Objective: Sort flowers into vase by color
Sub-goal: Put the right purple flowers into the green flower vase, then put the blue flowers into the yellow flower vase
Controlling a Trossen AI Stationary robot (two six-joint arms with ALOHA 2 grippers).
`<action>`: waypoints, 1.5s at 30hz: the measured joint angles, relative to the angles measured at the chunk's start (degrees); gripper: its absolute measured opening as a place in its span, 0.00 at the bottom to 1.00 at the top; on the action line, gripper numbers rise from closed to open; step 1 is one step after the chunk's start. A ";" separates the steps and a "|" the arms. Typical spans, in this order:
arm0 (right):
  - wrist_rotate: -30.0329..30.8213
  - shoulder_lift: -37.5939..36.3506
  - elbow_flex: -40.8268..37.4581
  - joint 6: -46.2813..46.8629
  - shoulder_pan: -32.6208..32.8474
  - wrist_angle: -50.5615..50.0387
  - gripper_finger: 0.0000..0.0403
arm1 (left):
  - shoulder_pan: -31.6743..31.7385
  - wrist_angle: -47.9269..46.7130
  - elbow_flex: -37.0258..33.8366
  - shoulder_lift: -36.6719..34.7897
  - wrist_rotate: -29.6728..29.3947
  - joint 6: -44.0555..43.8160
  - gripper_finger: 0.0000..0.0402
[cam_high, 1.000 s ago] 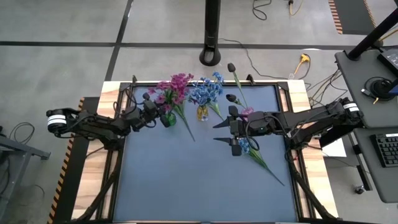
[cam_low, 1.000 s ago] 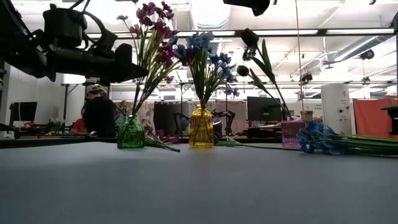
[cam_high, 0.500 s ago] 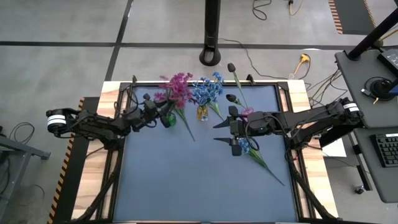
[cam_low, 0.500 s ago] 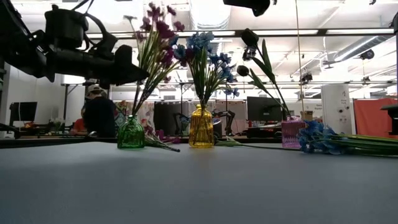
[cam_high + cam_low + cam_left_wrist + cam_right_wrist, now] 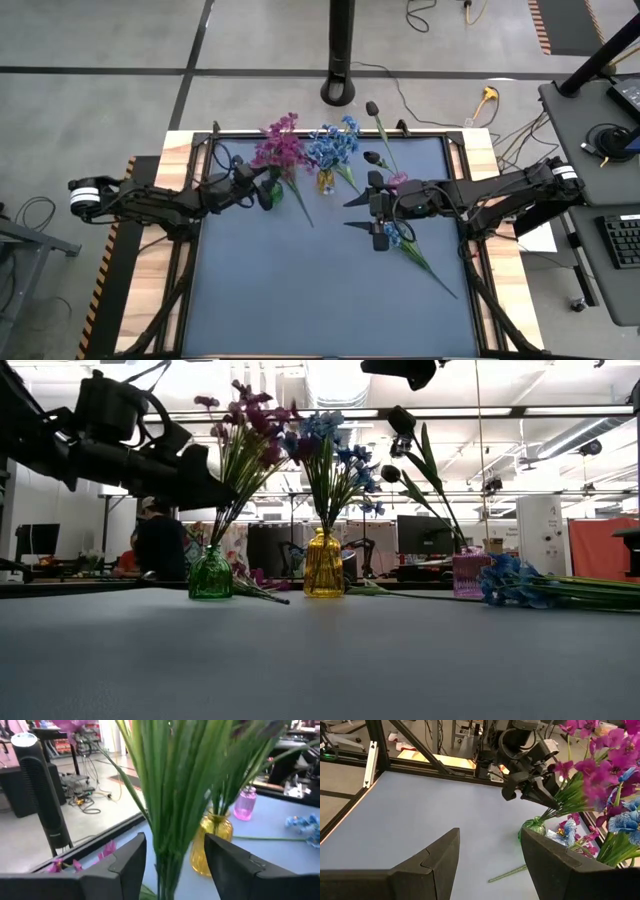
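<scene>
Magenta flowers [image 5: 280,148] stand with their stems in a green vase [image 5: 210,573]. Blue flowers [image 5: 335,145] stand in a yellow vase [image 5: 323,565], and dark tulip buds [image 5: 400,422] in a pink vase [image 5: 467,575]. A blue sprig [image 5: 392,236] lies flat on the mat by the right arm. My left gripper [image 5: 175,845] is open, with a finger on either side of the magenta bunch's green stems [image 5: 170,795] just above the green vase; I see a gap on both sides. My right gripper [image 5: 352,212] hovers open over the mat's middle, holding nothing.
A loose magenta sprig [image 5: 300,205] lies on the mat beside the green vase. The three vases stand close together along the far edge. The blue mat [image 5: 300,290] lies bare toward the near edge. A black pole base [image 5: 340,90] stands beyond the table.
My left gripper has opened and let go of the magenta stems, tipping a little while staying in place. The magenta bunch remains in the green vase, and its heads have shifted slightly. My right arm has kept still.
</scene>
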 joint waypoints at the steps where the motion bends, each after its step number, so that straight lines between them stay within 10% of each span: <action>1: 0.00 0.00 0.00 0.00 0.00 0.01 0.50 | -0.17 -1.81 0.00 -1.21 0.00 -0.06 0.46; 21: 0.55 0.00 0.00 12.50 -0.02 -6.63 0.50 | -3.32 -41.71 5.71 -27.92 0.05 -3.90 0.48; 34: 2.92 0.00 -0.02 29.93 -5.93 -20.60 0.50 | -15.32 -69.70 17.93 -28.81 0.08 -10.73 0.48; 45: 2.08 5.77 -0.01 34.99 -5.88 -21.98 0.50 | -20.26 -75.45 20.29 -26.61 0.04 -15.92 0.48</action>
